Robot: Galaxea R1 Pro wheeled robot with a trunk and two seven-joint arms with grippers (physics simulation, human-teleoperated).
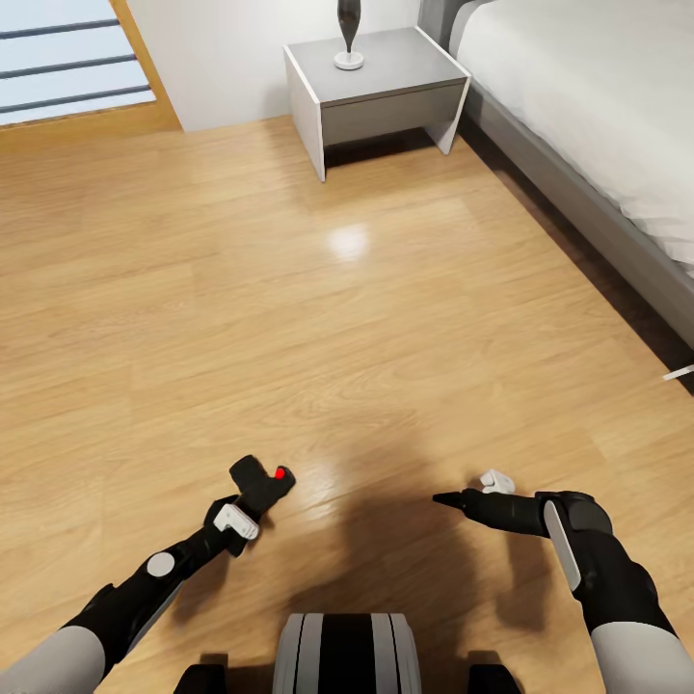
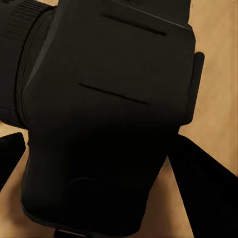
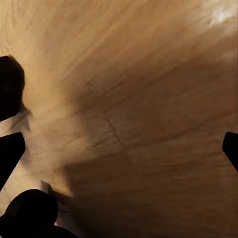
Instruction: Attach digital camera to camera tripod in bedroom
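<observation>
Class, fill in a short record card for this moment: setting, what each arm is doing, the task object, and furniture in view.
setting: bedroom with wood-plank floor
left gripper: jaws shut on the digital camera, held above the floor
digital camera: black, red dot on top; seen close up between the jaws in the left wrist view
right gripper: holds nothing, jaws apart over the floor
furniture: white nightstand with a dark ornament; white bed beside it
</observation>
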